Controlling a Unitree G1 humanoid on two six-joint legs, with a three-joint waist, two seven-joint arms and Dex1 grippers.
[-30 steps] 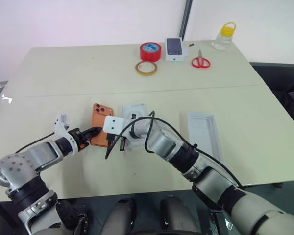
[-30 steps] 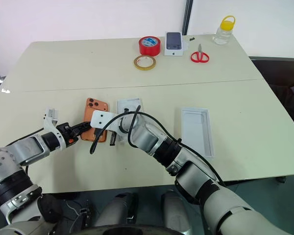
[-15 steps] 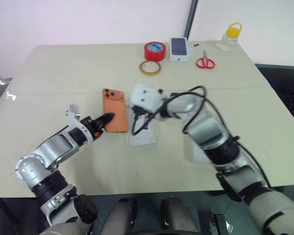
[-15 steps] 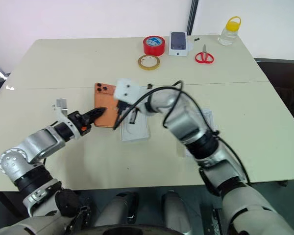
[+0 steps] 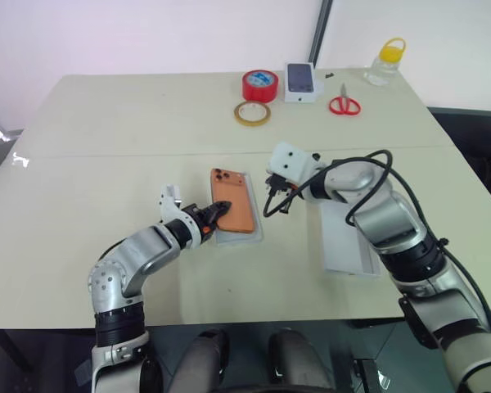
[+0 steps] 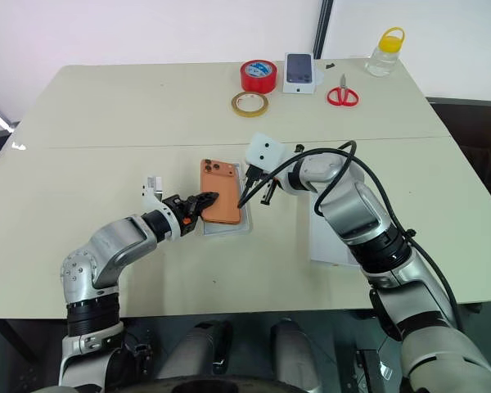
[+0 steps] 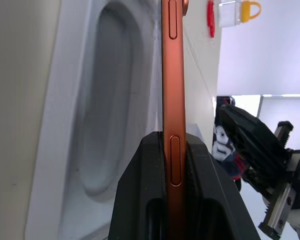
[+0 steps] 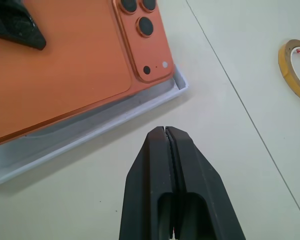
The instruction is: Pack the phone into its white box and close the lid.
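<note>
Left gripper (image 5: 215, 214): clamped on the near edge of the phone (image 5: 232, 205), held camera-side up over the white box (image 5: 258, 237).
Right gripper (image 5: 278, 199): fingers pressed together, empty, just beside the box.
Lid (image 5: 345, 241): open side up, by the right forearm.
Risk: an edge grip may let the phone tilt and catch on the rim.
Hidden: box interior under the phone.

The phone (image 5: 232, 208) hides most of the white box (image 5: 258, 237); the lid's (image 5: 344, 237) printed face is unseen.
</note>
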